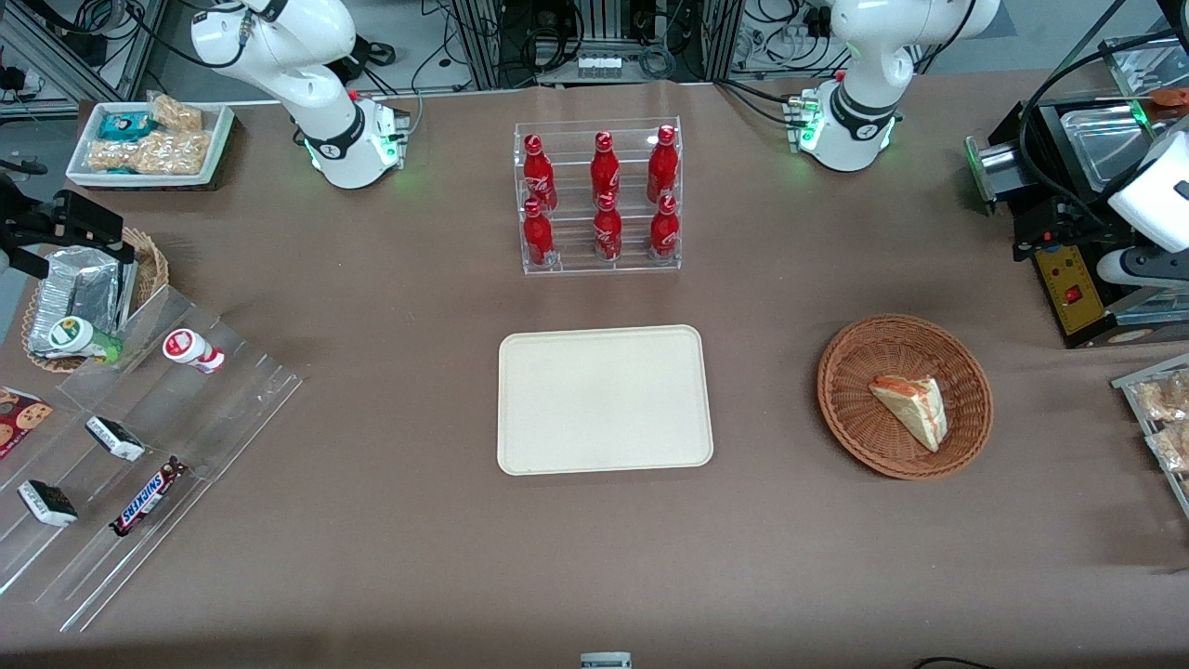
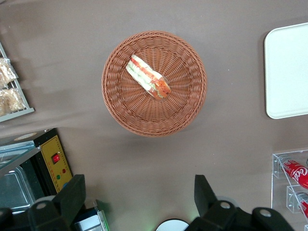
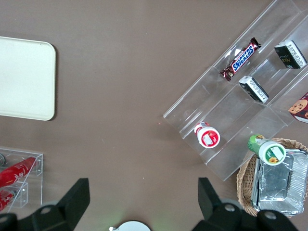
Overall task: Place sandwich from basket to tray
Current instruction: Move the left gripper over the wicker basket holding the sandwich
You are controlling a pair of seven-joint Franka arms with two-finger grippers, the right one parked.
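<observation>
**Brown worktop, sandwich in basket, tray bare**

Brown paper covers the worktop [image 1: 390, 520] wall to wall; cable runs and metal framing stand along its edge farthest from the front camera. Tray [image 1: 605, 400] lies flat at mid-table, nearer the front camera than the acrylic rack [image 1: 599, 197] of red bottles. Basket [image 1: 966, 372] sits toward the working arm's end, well apart from the tray. Sandwich [image 1: 912, 408] lies inside the basket, on the woven floor, near its middle, filling layers visible in the wrist view. Black machine [image 1: 1077, 288] with a yellow panel stands at that same end. Stepped acrylic display [image 1: 232, 409] with snack bars occupies the parked arm's end, beside a small wicker basket holding a foil packet [image 1: 79, 288]. Gripper [image 2: 139, 202] hangs high over the worktop beside the basket, fingers [image 2: 73, 195] spread wide, grasping nothing.
</observation>
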